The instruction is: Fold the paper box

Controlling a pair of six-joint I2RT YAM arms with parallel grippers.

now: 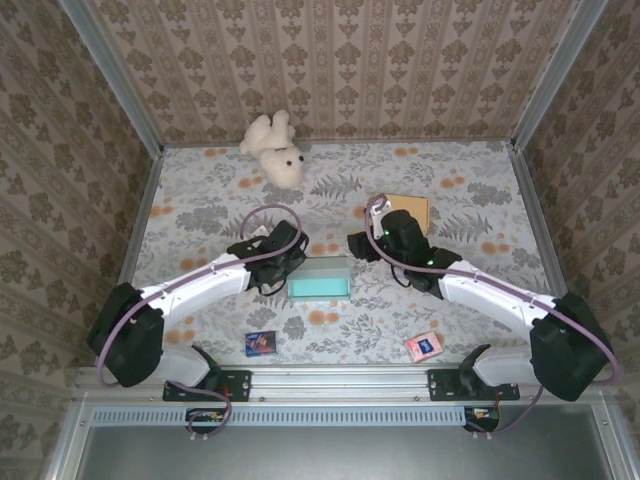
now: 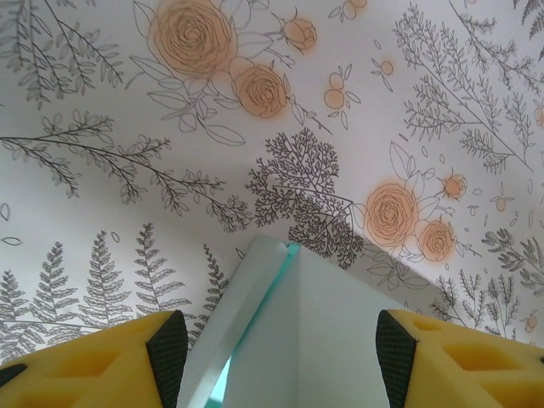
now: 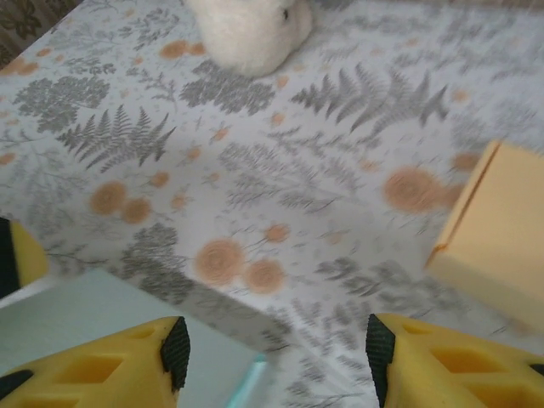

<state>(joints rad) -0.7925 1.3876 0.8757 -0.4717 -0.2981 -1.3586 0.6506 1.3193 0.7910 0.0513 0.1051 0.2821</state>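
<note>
The pale teal paper box (image 1: 320, 280) lies on the flowered table between my two arms. In the left wrist view a corner of the paper box (image 2: 323, 331) points away from me, with a folded flap along its left side. My left gripper (image 2: 280, 348) straddles that corner, and the box lies below both pads (image 2: 167, 348). At the box's left end stands the left gripper (image 1: 288, 262). My right gripper (image 1: 362, 246) hovers by the box's far right corner. The right gripper (image 3: 278, 357) is open over bare tablecloth, the box (image 3: 102, 314) beside its left finger.
A white plush toy (image 1: 275, 148) lies at the back of the table. A flat yellow-orange box (image 1: 408, 208) sits just behind my right gripper, also in the right wrist view (image 3: 501, 229). Two small cards (image 1: 261, 343) (image 1: 424, 345) lie near the front edge.
</note>
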